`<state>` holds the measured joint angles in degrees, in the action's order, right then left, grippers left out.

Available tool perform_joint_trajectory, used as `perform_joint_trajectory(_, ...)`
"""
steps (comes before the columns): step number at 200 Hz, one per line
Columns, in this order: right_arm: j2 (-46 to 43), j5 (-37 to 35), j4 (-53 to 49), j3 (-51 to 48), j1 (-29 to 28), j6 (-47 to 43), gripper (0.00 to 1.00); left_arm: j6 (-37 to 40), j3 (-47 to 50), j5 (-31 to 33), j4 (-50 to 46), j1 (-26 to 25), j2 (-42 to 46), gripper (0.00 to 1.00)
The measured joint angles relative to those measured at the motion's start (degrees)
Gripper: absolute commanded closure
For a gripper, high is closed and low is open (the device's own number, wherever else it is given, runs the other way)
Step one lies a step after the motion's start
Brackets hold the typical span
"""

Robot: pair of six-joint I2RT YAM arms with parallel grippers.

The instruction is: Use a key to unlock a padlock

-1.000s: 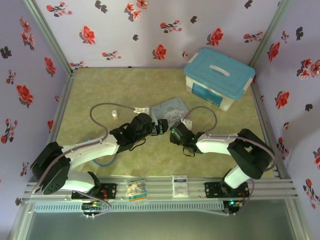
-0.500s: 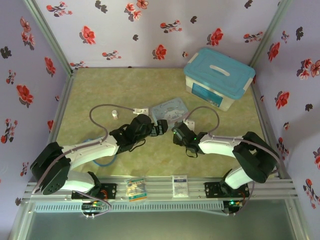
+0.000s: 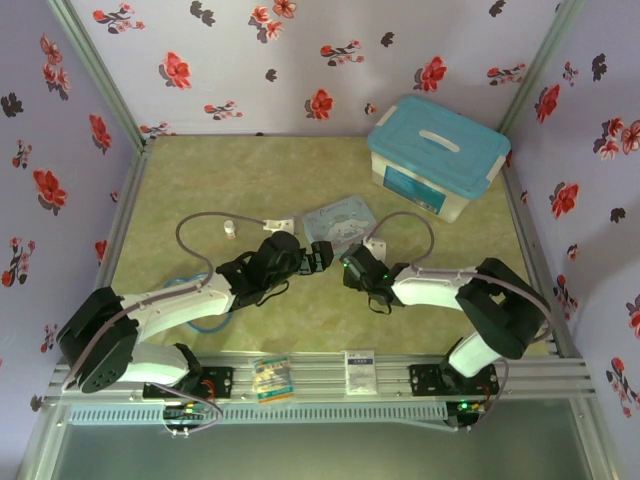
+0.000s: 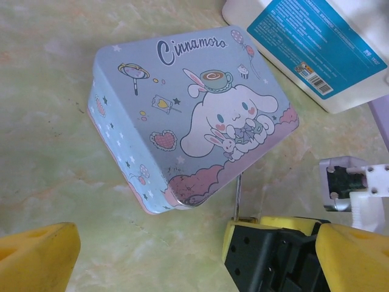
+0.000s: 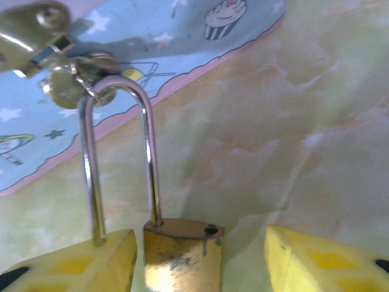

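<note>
Where the two arms meet, near the middle of the pale green, marble-patterned table [image 3: 200,170], lies the tiny brass-gold padlock with a thin silver shackle [image 5: 182,252]. It is between the yellow fingers [image 5: 67,267] of the right hand [image 5: 200,258], and these are apart. The brass body is just beside one finger, and a clear strip of table separates it from the other. The shackle points toward the light-blue cartoon tin with a white long-eared figure [image 4: 188,115]. Small blurred metal pieces [image 5: 70,82] hang at its bend; whether one of them is a key I cannot tell. The left hand [image 4: 197,249] faces the same tin with its fingers wide apart.

Lilac walls with red and black flowers [image 3: 300,60] close the table on three sides. A white plastic box with a turquoise lid [image 3: 437,155] stands in the far right corner. A small white cylinder [image 3: 230,229] stands to the left of the tin, and a metal rail [image 3: 320,372] runs along the near edge.
</note>
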<state>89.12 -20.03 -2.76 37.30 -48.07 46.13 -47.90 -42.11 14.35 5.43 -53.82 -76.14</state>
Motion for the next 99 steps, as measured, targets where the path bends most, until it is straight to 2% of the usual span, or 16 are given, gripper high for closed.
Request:
perform_joint_trajectory(42, 0.59, -2.12, -0.39, 0.07, -0.52, -0.02, 0.52, -0.39, 1.44, 0.02, 0.17, 0.11, 1.14, 0.00)
perform_joint_trajectory(78, 0.94, -3.78, -1.75, 0.39, -1.33, -0.52, 0.67, -0.85, 1.88, 0.04, 0.20, 0.17, 1.14, 0.00)
perform_joint_trajectory(99, 0.61, -4.07, -0.70, -0.22, -1.33, -0.46, 0.71, -0.81, 1.88, 0.13, 0.13, 0.28, 1.14, 0.00)
